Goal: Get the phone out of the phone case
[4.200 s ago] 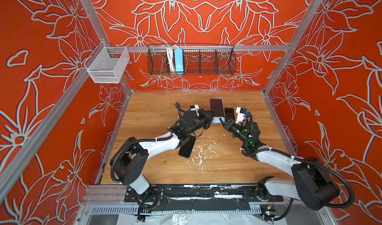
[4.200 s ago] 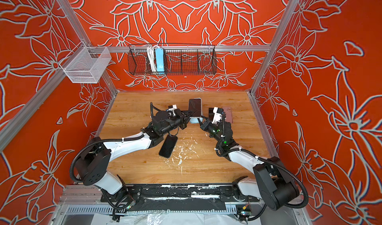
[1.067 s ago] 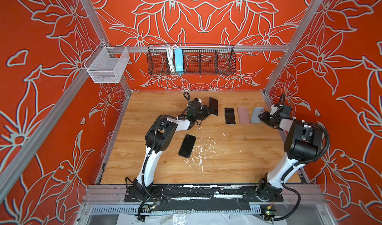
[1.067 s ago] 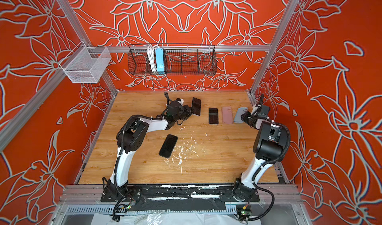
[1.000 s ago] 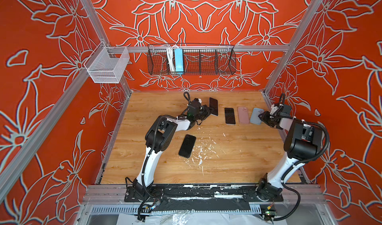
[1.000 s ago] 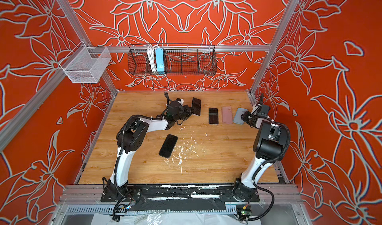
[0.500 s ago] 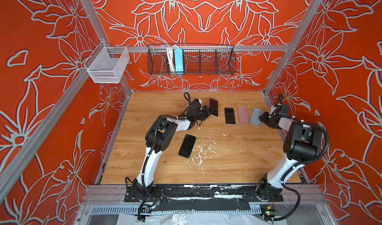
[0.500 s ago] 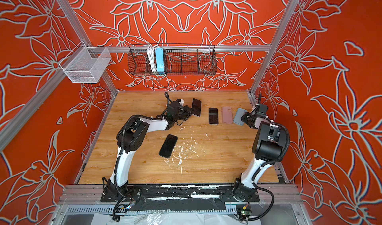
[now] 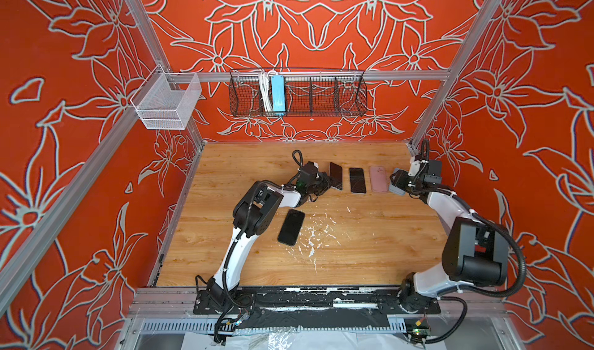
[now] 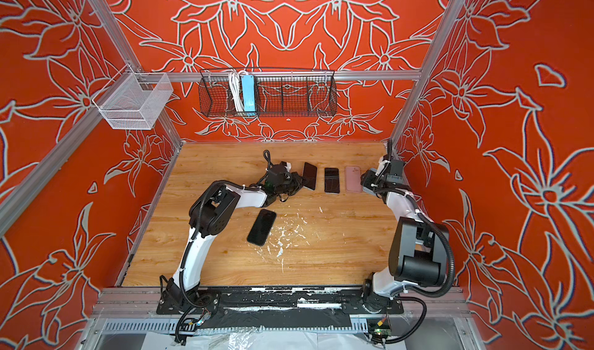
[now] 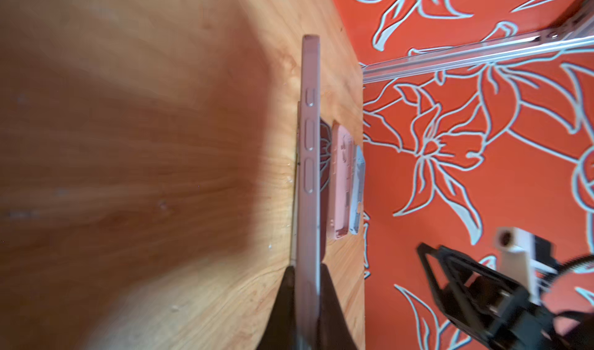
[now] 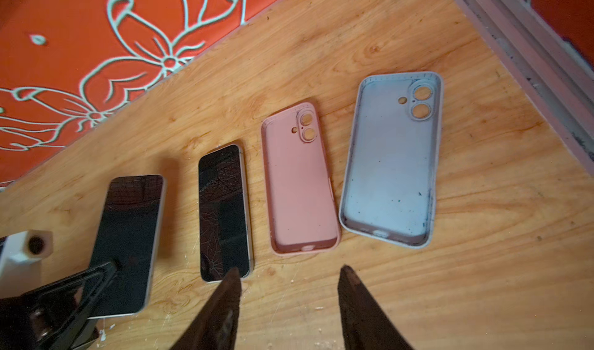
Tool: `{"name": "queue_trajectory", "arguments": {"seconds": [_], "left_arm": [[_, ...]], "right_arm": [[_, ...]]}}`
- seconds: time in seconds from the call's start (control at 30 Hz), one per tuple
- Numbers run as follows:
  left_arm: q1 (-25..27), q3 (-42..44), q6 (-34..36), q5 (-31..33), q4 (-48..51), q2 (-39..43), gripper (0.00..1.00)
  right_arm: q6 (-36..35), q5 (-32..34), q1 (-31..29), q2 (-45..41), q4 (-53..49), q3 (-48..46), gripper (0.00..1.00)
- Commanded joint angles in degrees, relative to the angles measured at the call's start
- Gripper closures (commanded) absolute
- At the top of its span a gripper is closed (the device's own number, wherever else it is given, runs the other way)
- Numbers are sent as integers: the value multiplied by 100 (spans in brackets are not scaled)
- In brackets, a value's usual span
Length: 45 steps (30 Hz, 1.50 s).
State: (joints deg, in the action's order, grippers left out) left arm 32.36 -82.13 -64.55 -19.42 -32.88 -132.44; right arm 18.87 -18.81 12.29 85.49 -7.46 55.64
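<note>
Phones: three. Held phone (image 9: 335, 178) sits tilted in the left gripper (image 9: 329, 184), mid-frame in both top views. The left wrist view shows both fingers (image 11: 332, 310) clamped on its flat faces, and I see no case on it. Second phone (image 9: 357, 180) lies flat, screen up, just right of it. Third phone (image 9: 291, 227), black, lies alone lower and left of centre, well apart from the row.

Cases: two, both empty, open side up. Pink case (image 9: 378, 178) is just right of the second phone. Blue-grey case (image 12: 390, 162) is next right, partly hidden by the arm in both top views. The two cases nearly meet at one corner; can't tell if they touch.

Right gripper (image 12: 289, 276) has its jaws apart with nothing between them, over bare wood near the short ends of both cases.

Table (image 9: 369, 252): light wood, white flecks (image 9: 310, 239) mid-frame. Walls (image 9: 80, 75): orange-red with pale flower outlines, aluminium rails (image 9: 401, 75) along the edges.

Baskets: two. White mesh basket (image 9: 160, 107) hangs upper left. Black wire basket (image 9: 321, 99) hangs upper centre, holding one blue power strip (image 9: 278, 94) and a white cable (image 9: 264, 91).
</note>
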Motion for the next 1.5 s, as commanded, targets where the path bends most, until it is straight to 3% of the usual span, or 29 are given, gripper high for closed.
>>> {"name": "queue_trajectory", "arguments": {"seconds": [0.0,0.1,0.4,0.8,1.3,1.47], "left_arm": [[49,-301,32,86,-154,-104,100],[91,-482,112,36,6,-218,100],[139,-816,316,123,466,-426,100],[192,-1073,435,232,876,-590,86],[227,-923,835,614,1594,-315,51],[218,-864,1062,692,1944,-135,45]], "right_arm": [[31,-210,-108,-259,-346,-26,43],[63,-303,-125,-473,-411,-90,38],[52,-426,-148,-991,-478,-406,37],[33,-692,-241,-1338,-613,-440,36],[187,-548,-710,-1384,-336,-438,36],[246,-425,-958,-1386,-388,-318,36]]}}
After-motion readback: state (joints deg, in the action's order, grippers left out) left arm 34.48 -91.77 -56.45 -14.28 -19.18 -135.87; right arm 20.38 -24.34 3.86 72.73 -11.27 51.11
